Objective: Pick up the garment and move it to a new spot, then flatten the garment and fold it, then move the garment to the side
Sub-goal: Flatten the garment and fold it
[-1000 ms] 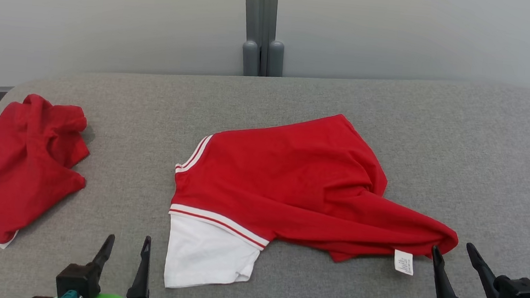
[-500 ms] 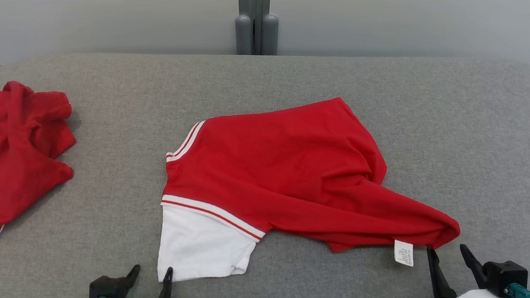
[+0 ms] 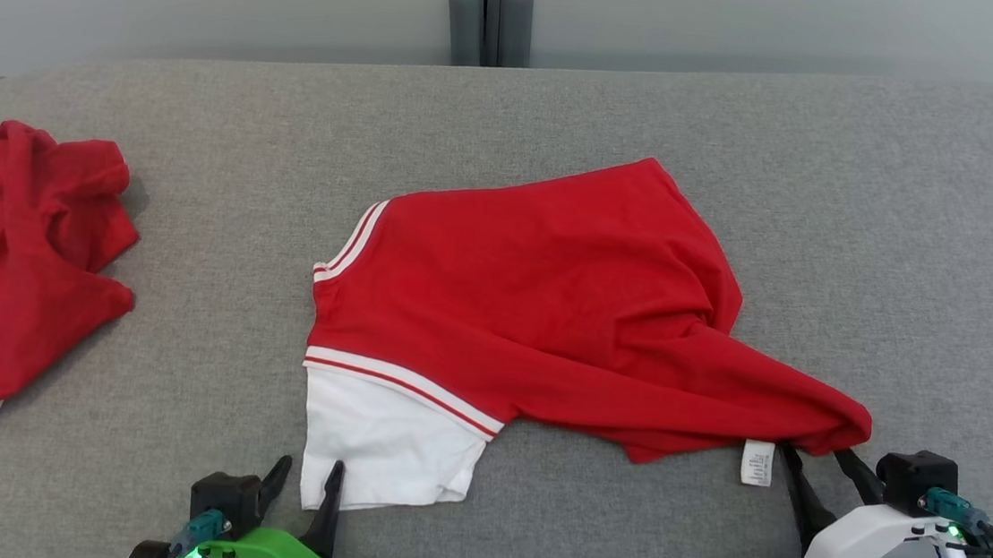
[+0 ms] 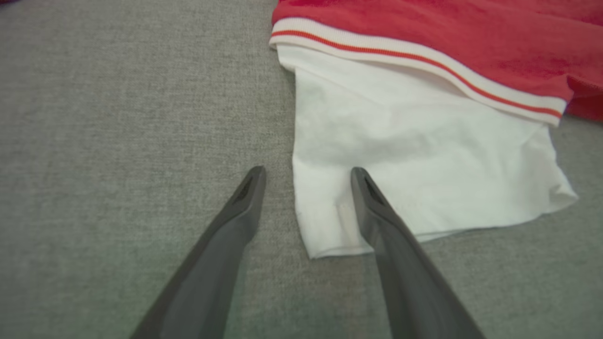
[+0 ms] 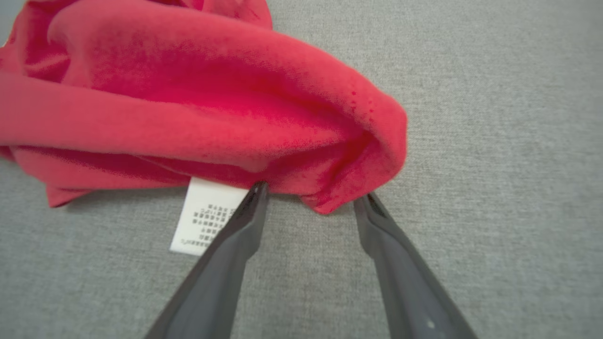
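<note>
A red garment [image 3: 548, 310] with white-striped trim and a white lower panel [image 3: 378, 448] lies rumpled in the middle of the grey surface. My left gripper [image 3: 307, 476] is open at the near left corner of the white panel [image 4: 400, 165]; one finger lies over the cloth and the other on the bare surface. My right gripper [image 3: 815, 455] is open at the garment's right tip [image 5: 330, 155], its fingertips touching the red fold beside the white care label [image 5: 207, 214].
A second red garment [image 3: 12, 264] lies bunched at the left edge of the grey padded surface [image 3: 911, 261]. A pale wall with a grey post [image 3: 489, 9] stands behind it. Bare surface lies to the right and far side.
The camera tilted down and shifted. Both grippers moved down: the left now straddles the white panel's corner, and the right reached the red tip.
</note>
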Motion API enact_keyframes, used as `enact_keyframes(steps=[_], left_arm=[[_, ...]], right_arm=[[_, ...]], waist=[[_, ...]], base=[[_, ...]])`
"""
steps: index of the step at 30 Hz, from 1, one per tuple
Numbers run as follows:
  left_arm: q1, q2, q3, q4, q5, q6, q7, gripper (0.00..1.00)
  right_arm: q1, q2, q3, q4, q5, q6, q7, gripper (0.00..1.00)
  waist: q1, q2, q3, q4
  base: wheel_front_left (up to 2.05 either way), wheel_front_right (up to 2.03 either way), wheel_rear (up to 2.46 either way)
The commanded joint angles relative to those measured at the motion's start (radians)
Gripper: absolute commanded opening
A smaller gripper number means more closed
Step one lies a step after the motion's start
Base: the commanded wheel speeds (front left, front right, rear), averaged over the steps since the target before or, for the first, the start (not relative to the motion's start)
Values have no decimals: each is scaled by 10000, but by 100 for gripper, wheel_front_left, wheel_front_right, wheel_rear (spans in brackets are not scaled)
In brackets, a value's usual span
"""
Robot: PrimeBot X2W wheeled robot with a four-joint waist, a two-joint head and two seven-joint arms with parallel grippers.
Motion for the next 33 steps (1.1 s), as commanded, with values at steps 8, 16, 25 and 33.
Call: enact_keyframes(steps=[8,16,25,33], left_arm=[[-121,-43,-517,-382,-1176,-66,71,0],[247,-25,31,-2299,-1161,-69,60,0],[-939,407,397,-4170,-1011,-80,143,0],[-4830,1332,157,-4368,-1391,-84,1386,0]], right_arm=[[56,-455,820,-654,655,-3,-33,0],[1115,-977,1040,-3346,316,-7,-33,0],[295,-1269,1289,-5211,379,-6,-33,0],[-2855,-1605,1469,-4895,1470,-6,-33,0]], waist=[[0,-1,38,3],[0,-1,-138,-100],[0,-1,-20,-268],[0,-1,1262,-466]], base=[[0,0,0],[0,0,0],[0,0,0],[0,0,0]])
